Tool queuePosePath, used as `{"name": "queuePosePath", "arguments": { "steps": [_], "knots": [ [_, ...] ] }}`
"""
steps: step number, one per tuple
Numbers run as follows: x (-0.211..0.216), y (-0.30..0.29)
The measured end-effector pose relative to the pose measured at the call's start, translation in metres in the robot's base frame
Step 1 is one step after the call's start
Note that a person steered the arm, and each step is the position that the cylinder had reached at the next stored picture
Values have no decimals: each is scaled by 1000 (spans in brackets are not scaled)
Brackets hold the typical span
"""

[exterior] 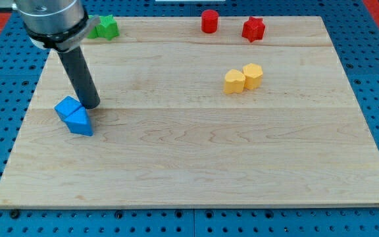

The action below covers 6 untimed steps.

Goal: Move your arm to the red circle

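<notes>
Red circle (209, 21) far right of my tip (91, 105).

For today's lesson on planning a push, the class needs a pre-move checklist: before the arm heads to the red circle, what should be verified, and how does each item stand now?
1. Target in view: the red circle stands near the view's top edge, fully visible. Ok.
2. My tip located: it sits just to the view's right of the two blue blocks, far from the target. Ok.
3. Tip free of the blue blocks: too close to judge contact. Cannot tell.
4. Straight path clear: the yellow blocks lie to the right of the line. Ok.
5. Look-alike risk: the red star sits just right of the circle, apart from it. Ok.
</notes>
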<state>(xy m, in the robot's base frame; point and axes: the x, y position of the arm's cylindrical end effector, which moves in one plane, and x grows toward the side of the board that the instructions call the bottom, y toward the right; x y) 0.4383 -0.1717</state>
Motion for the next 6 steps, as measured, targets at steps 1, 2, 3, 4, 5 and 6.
{"name": "queuePosePath", "arguments": {
  "steps": [1,2,3,4,5,6],
  "knots": [
    [-32,18],
    [-99,75],
    [-165,89],
    [-218,100],
    [-246,136],
    [-246,163]
  ]
}}
